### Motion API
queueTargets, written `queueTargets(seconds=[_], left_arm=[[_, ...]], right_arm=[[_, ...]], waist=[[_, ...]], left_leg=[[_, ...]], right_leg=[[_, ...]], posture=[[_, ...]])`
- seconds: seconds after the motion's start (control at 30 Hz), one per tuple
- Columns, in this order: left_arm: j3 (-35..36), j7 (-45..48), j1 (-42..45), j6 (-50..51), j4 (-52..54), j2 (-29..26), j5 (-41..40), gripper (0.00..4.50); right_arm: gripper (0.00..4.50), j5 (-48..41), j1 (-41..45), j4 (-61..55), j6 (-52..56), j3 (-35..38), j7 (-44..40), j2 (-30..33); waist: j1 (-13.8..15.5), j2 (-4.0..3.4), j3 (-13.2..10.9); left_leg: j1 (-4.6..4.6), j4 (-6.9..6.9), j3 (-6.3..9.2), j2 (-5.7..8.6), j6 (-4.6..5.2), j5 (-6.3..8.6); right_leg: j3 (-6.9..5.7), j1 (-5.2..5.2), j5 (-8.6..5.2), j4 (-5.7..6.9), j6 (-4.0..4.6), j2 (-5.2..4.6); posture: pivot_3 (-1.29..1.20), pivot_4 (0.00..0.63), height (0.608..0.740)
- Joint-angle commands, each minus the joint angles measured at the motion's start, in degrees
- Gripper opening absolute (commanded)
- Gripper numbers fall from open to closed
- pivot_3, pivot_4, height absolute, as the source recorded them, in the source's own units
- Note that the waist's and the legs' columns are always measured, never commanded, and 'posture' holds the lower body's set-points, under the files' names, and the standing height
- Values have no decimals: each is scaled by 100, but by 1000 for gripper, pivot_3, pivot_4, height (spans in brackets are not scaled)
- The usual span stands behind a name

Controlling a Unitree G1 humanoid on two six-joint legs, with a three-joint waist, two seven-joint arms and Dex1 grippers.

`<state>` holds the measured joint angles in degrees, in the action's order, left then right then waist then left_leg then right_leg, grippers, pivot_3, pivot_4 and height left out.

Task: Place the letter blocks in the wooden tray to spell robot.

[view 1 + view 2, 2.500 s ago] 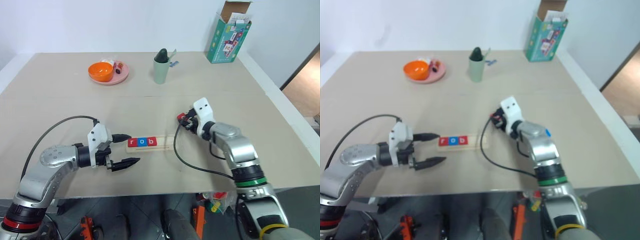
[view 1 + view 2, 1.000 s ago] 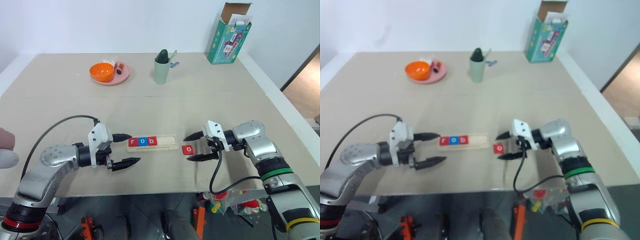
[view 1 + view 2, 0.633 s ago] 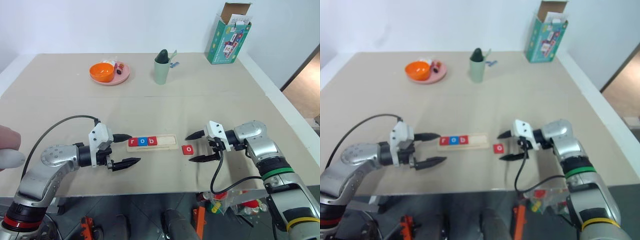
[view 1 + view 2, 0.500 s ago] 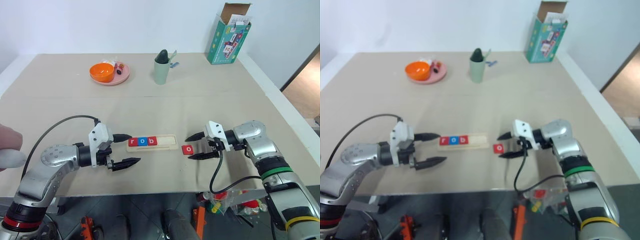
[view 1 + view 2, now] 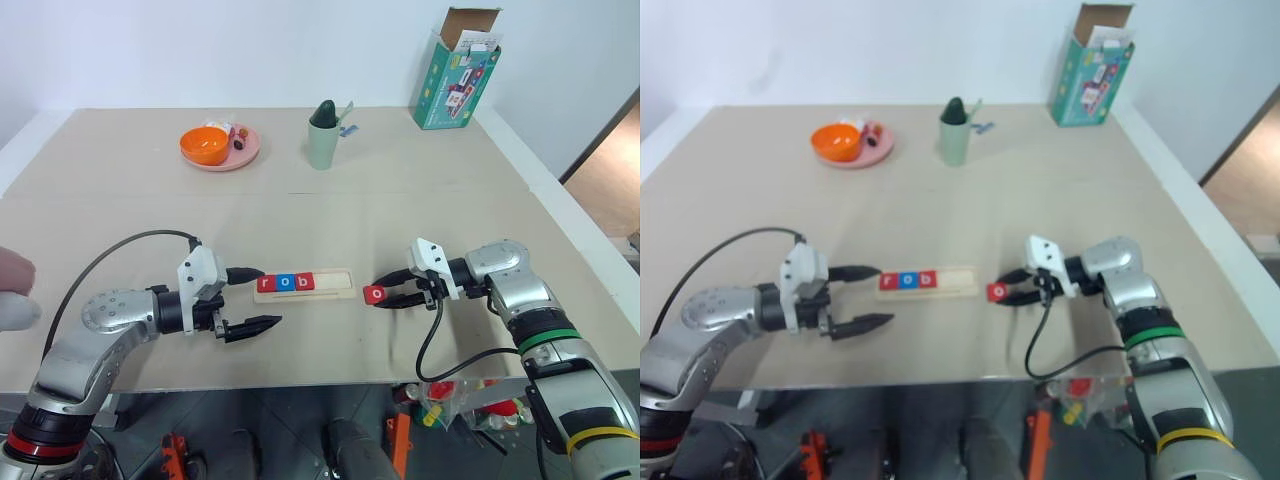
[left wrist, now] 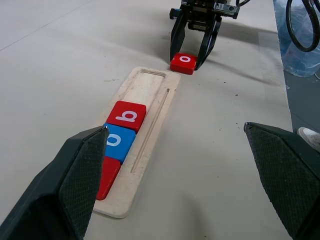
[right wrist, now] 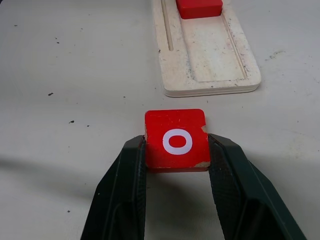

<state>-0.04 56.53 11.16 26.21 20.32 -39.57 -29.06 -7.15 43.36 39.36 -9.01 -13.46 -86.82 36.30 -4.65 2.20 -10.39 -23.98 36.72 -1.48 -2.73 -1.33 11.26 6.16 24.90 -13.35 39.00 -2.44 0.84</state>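
Red o tile point(image 7: 176, 140): small, stiff, light, slick-edged; I am pinching its two side edges in my right gripper point(image 7: 176, 159), closed on it, on the table just beside the tray's point(image 7: 210, 85) empty end.

The right end of the wooden tray point(image 5: 303, 285) has an unfilled stretch of slot, past the red b tile point(image 5: 303, 283). Between that end and the red o tile point(image 5: 375, 294) runs only a narrow strip of bare desk point(image 5: 400, 210). The right gripper point(image 7: 176, 150) presses a finger against each side of that tile. At the tray's other end, the left gripper point(image 5: 262, 297) has one finger point(image 5: 244, 273) just beside the tray. The green cup point(image 5: 322, 136), pink plate point(image 5: 243, 153) and teal box point(image 5: 458, 70) stand well apart at the back.
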Motion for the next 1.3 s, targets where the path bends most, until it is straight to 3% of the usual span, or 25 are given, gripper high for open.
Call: queueTargets(seconds=[0.03,0.23,0.67,1.3], left_arm=[[117,-29,-37,-70,204,-98,19,4500],[252,-29,-139,-117,63,-138,21,4500],[426,-262,-334,-200,-37,-82,41,4500],[358,-398,-333,-247,4,-60,64,4500]], right_arm=[[1184,-218,258,-453,357,205,-188,61],[1184,-393,687,-901,1147,98,-129,-249],[1184,586,1208,99,553,-475,419,-1123],[1184,1022,1570,857,250,-532,454,-1424]], waist=[[-1,-1,-1],[-15,-2,-1],[6,-2,-1],[4,-2,-1]], left_leg=[[0,0,0,0,0,0],[2,0,-1,-5,1,-1],[-11,-2,-2,-4,2,-1],[-10,-4,1,-5,2,-1]], right_leg=[[0,0,0,0,0,0],[1,5,6,4,5,6],[-3,15,2,4,6,1],[-5,13,2,5,7,2]], posture=[[0,150,740],[0,150,740],[0,150,740],[0,150,740]])
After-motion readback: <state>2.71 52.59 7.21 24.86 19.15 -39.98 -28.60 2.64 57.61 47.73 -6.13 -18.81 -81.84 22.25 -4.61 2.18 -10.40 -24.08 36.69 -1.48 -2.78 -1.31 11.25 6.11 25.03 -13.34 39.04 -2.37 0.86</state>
